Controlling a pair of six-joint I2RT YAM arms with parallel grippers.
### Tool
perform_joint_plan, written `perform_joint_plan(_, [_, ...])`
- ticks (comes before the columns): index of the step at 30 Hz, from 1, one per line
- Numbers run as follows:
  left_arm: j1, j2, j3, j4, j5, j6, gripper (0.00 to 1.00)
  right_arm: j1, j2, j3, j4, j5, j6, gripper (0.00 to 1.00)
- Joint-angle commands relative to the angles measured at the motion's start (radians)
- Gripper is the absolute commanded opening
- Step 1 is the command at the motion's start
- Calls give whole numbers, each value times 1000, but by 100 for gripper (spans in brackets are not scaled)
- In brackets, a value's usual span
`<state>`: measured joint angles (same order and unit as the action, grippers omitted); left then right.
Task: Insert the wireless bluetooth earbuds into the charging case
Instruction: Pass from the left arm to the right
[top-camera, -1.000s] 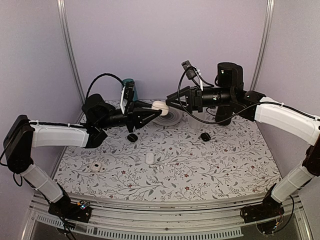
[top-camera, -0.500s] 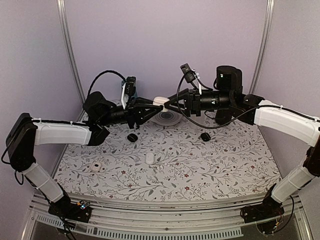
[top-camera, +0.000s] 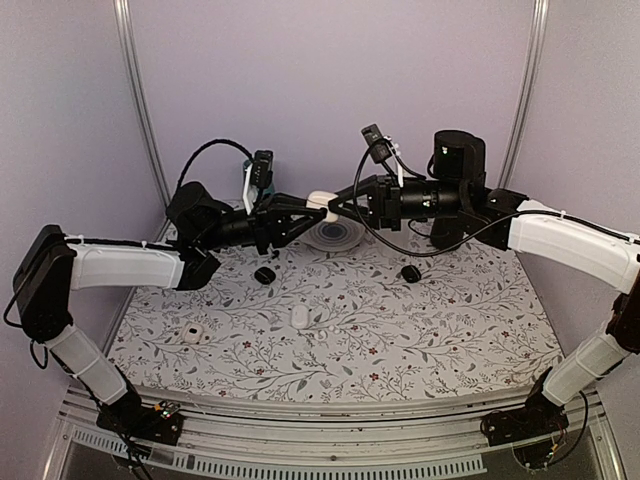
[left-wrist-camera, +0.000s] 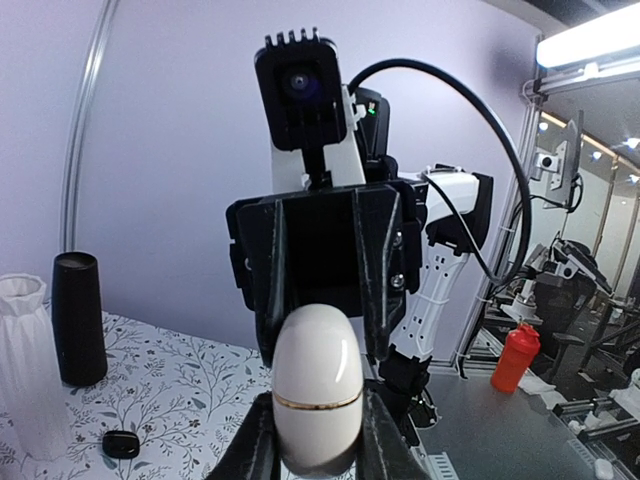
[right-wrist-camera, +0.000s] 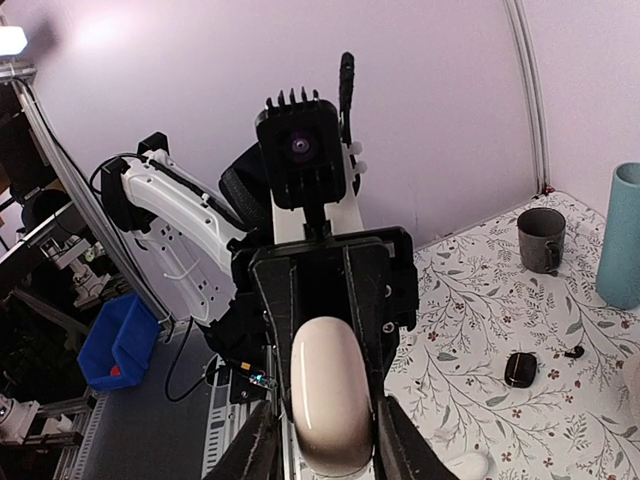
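Held piece: white charging case (top-camera: 320, 201), lid closed, gold seam round its middle, up in the air over the back of the floral table (top-camera: 430, 340), between the two arms.
Left gripper (left-wrist-camera: 320, 430): fingers clamped on one end of the case.
Right gripper (right-wrist-camera: 325, 435): fingers flank the other end. Whether they press yet, I cannot tell.
Earbuds: one black earbud (right-wrist-camera: 573, 351) lies on the cloth just beside a black case (right-wrist-camera: 520, 368), well apart from the white case. None is in it.
Step, my guess: opening the lid two-handed before any bud goes in.
Risk, slip: the shell is smooth and egg-shaped. An off-centre squeeze from the right could squirt it out, and it looks to hang by the round ringed plate (left-wrist-camera: 25, 370).
Risk, twist: arms pulling out of line would turn the case in the left grip instead of working the hinge.
Risk, knock: the grippers stand nose to nose and could bump if either advances.
Count, cases: one white aloft, two black on the table, the second black case (top-camera: 410, 273) to the right.
Count, unclear: middle white item (top-camera: 300, 316) and left white item (top-camera: 190, 333), too small to tell case from bud.
Count, buds: one for certain.
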<state>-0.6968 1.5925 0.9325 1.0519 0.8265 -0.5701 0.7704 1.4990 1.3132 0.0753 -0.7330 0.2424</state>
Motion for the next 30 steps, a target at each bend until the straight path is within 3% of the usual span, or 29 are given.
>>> perform_joint_plan(1, [-1, 8, 41, 6, -7, -14, 0, 7, -17, -10, 14, 1, -7, 30])
perform_joint_plan(13, [-1, 7, 57, -34, -3, -5, 0, 7, -20, -9, 10, 16, -12, 20])
perform_joint_plan(16, [0, 6, 57, -40, -8, -2, 0, 6, -21, -12, 14, 25, -12, 10])
perform_joint_plan(20, [2, 6, 56, -57, -20, 8, 20, 6, -24, -18, 15, 45, -9, 5])
perform_joint_plan(26, [6, 10, 44, -76, -42, 28, 60, 4, -37, -41, 16, 99, -9, 4])
perform_joint_plan(30, [12, 8, 33, -79, -69, 51, 73, -11, -45, -49, 17, 140, -3, 4])
